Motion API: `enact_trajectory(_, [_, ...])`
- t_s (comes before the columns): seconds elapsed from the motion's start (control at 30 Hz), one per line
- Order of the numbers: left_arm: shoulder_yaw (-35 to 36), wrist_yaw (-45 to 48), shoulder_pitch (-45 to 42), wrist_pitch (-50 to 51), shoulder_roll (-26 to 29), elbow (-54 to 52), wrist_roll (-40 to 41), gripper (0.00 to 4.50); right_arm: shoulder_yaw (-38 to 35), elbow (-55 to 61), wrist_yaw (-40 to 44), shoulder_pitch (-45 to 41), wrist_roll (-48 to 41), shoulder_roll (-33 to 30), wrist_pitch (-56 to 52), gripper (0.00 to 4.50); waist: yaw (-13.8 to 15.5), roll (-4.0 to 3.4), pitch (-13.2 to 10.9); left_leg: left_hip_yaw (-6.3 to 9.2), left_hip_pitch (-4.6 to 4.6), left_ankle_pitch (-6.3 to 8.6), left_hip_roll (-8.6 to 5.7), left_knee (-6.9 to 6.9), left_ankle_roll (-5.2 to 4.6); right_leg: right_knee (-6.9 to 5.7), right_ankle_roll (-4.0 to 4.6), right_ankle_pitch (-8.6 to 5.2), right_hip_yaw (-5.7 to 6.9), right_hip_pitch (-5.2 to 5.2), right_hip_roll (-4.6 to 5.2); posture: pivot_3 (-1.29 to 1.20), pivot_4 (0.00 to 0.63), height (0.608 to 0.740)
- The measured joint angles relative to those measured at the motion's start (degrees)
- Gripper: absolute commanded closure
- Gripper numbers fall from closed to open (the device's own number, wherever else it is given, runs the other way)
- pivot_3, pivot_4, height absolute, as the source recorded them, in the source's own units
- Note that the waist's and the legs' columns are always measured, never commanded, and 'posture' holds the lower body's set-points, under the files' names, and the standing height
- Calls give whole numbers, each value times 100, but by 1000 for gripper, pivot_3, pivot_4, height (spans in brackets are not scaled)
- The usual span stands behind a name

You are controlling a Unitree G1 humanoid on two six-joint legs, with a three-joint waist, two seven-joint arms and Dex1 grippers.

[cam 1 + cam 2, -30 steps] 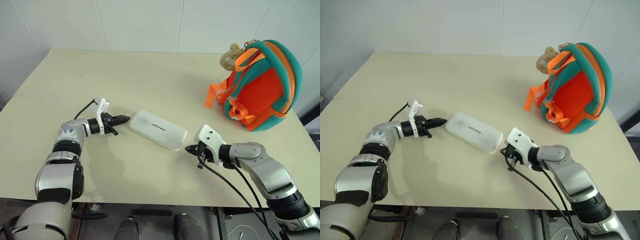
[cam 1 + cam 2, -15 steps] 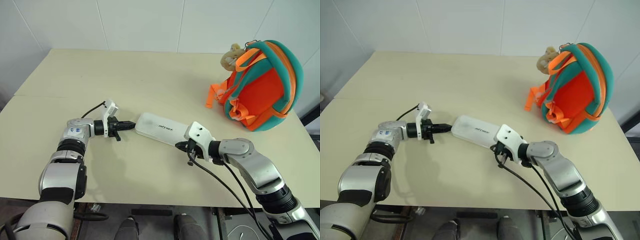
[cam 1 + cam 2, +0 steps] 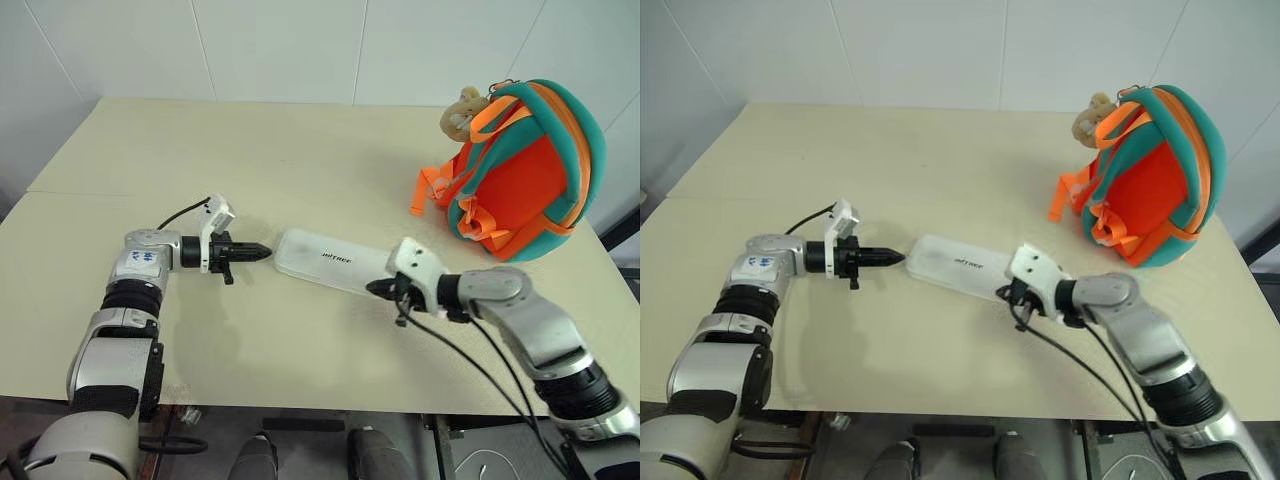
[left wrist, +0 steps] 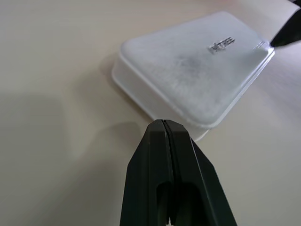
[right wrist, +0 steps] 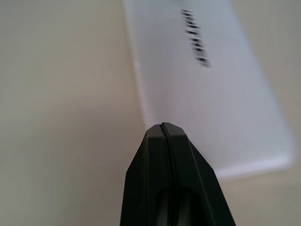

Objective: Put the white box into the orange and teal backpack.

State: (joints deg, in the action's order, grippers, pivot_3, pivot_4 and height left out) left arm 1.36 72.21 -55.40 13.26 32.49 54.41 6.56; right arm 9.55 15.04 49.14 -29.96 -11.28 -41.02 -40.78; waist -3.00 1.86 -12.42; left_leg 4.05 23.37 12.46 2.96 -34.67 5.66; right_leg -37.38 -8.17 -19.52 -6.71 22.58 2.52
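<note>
The white box lies on the table between my two grippers, its dark lettering facing up. My left gripper is shut, and its tip points at the box's left end, almost touching it. In the left wrist view the box sits just beyond my left gripper. My right gripper is shut with its tip over the box's front edge, near the right end. The orange and teal backpack stands upright at the far right of the table, a tan plush toy at its top.
Orange straps hang from the backpack's left side onto the table. A black cable trails from my right wrist over the table's front edge. A white wall rises behind the table.
My right gripper stayed near the box's right end and rose a little. The box shifted slightly right and turned. My left wrist rolled, with its tip staying at the left end.
</note>
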Motion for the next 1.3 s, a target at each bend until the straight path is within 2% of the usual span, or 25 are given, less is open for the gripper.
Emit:
enact_trajectory(0.27, [12, -189, 9, -22, -29, 1, 13, 4487, -220, -644, -215, -127, 187, 65, 417, 4500, -3, 0, 0, -1, 0, 0, 0, -1, 0, 0, 0, 0, 0, 0, 0, 0, 150, 740])
enact_trajectory(0.5, [91, -500, 5, -163, -251, 63, 26, 4487, 266, -1197, -332, -132, 623, 195, 607, 4500, -12, 0, 0, -1, 0, 0, 0, -2, 0, -1, 0, 0, -1, 0, 0, 0, 150, 740])
enact_trajectory(1.03, [109, -494, 50, -137, -323, -34, 71, 4487, 273, -1025, 10, -130, 562, 357, 457, 4500, -12, 0, 0, 0, 0, 0, 0, -3, 1, -2, 0, 0, -1, 0, 0, 0, 150, 740])
enact_trajectory(1.13, [99, -479, 200, -28, -299, -332, 74, 4487, 264, -1022, 70, -134, 556, 345, 439, 4500, -14, 0, 0, 0, 0, 0, 0, -3, 1, -3, 0, 0, -1, 0, 0, 0, 150, 740])
enact_trajectory(1.3, [-24, -181, 763, 543, -110, -1430, 115, 4487, 233, -916, 339, -168, 505, 179, 421, 4500, -8, 0, 0, 0, 0, 0, 0, -1, 1, -3, 0, 0, -1, 0, 0, 0, 150, 740])
